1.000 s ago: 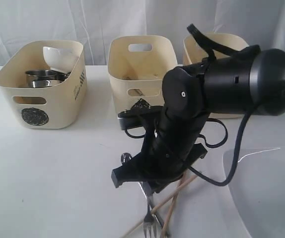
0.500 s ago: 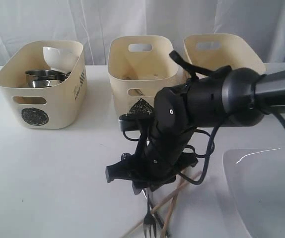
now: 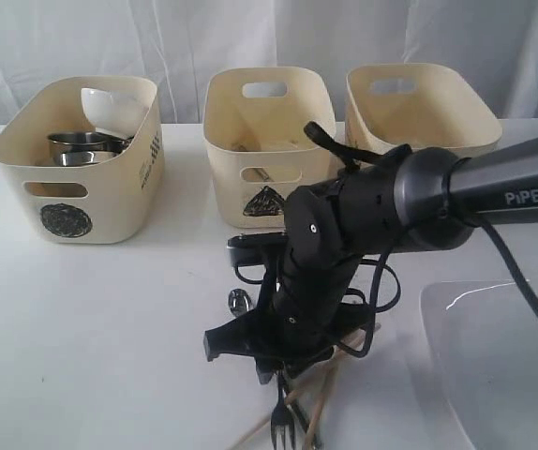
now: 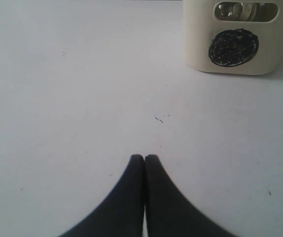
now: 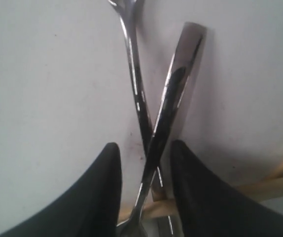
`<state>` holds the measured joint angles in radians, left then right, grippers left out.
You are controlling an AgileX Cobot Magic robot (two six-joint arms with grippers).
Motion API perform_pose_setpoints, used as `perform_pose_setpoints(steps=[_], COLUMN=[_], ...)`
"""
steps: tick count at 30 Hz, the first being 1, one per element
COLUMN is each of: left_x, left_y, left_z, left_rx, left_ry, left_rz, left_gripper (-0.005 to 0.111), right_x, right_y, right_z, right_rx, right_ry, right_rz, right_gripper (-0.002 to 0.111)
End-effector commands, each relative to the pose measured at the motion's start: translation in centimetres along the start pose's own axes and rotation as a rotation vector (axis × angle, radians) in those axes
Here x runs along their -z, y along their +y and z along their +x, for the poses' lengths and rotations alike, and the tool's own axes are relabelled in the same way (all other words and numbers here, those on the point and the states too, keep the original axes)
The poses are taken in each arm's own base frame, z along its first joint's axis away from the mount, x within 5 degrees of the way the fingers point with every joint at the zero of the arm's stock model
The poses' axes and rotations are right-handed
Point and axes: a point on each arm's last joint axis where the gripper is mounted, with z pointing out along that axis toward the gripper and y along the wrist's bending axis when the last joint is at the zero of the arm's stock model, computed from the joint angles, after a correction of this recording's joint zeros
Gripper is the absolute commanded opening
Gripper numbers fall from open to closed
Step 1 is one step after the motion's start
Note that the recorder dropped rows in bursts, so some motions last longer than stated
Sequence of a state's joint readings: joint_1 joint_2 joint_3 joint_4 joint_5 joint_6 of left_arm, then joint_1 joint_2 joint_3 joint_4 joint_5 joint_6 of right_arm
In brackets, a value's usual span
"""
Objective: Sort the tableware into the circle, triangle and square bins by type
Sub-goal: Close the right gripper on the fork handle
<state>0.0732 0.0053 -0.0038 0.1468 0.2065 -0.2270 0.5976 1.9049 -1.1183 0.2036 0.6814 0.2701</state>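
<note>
Mugs (image 3: pixel 83 145) and white bowl (image 3: pixel 110 106) binned; fork (image 3: pixel 281 429), spoon (image 5: pixel 186 74), chopsticks (image 3: pixel 330 380) and plate (image 3: pixel 503 366) remain. Right end effector (image 5: pixel 146 147) straddles the fork, jaws parted, gripping nothing; left end effector (image 4: pixel 144 158) pinched closed, empty.

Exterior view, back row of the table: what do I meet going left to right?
First the cream plastic bin with the scribbled circle, holding steel mugs and a small white bowl → cream plastic bin with the triangle → third cream plastic bin, its mark hidden behind the right arm.
</note>
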Motion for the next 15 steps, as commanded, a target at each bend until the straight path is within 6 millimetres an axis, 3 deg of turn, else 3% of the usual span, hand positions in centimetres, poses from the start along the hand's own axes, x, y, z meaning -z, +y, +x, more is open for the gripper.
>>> perform_pose_setpoints(steps=[1,10,15], left_x=[-0.01,-0.01,-0.01], left_y=[-0.06,-0.06,-0.06], left_z=[0.06,0.06,0.06], left_rx=[0.008,0.008,0.008], left_ry=[-0.005,-0.005,-0.005], left_rz=[0.008,0.008,0.008], left_gripper=[0.0,0.0,0.0], right_x=[-0.23,-0.23,-0.23], right_y=[-0.16,-0.17,-0.15], right_z=[0.17,0.13,0.07], right_rx=[0.008,0.01,0.01], right_ry=[0.014,0.009,0.003], right_rz=[0.015,0.016,0.014], right_gripper=[0.03,0.0,0.0])
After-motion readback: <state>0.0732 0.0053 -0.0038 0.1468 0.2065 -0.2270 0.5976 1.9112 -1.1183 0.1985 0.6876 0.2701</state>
